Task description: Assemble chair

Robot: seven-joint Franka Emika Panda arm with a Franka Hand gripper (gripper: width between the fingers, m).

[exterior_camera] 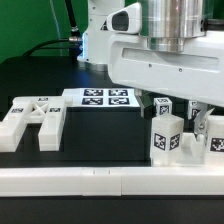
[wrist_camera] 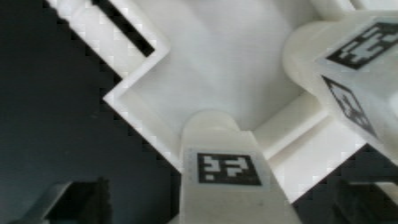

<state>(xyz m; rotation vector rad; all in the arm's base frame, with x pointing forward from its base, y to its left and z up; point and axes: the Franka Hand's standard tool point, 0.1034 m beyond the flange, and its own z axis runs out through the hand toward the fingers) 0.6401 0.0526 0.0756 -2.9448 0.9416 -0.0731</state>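
**A:** How do the jaws of the gripper [exterior_camera: 175, 117] stand?

**B:** Spread wide. It hangs low over the table [exterior_camera: 108, 130] on the exterior view's right. In the wrist view the two dark fingers [wrist_camera: 75, 203] sit far out at either side, and neither touches anything.

**A:** What is in the gap?

**B:** A white post [wrist_camera: 222, 140] with a rounded top and one square tag on its face. It stands free between the fingers. Past it lies a broad white slab [wrist_camera: 187, 85] with angled edges, and a second tagged piece [wrist_camera: 352, 55] shows beside that.

**A:** And seen from off the arm?

**B:** Two small tagged blocks stand upright under the arm. One block [exterior_camera: 167, 140] is right below the fingers. The other block [exterior_camera: 212, 142] is just beside it, toward the exterior view's right. The other chair pieces [exterior_camera: 30, 122] lie well apart on the exterior view's left. They are chunky white bars lying flat, with their tags facing up.

**A:** What about the surface?

**B:** The table is black and dull, with no gloss. The marker board [exterior_camera: 100, 98] lies flat on it, farther back, between the two groups of pieces. A long plain white rail [exterior_camera: 90, 180] runs along the near edge, in front of everything.

**A:** And the room?

**B:** A green backdrop [exterior_camera: 30, 25] shows behind the table at the exterior view's left, with a black cable [exterior_camera: 72, 25] curving down in front of it. The arm's glossy white body [exterior_camera: 160, 50] fills the upper part of the exterior view's right, so I cannot tell what is behind it.
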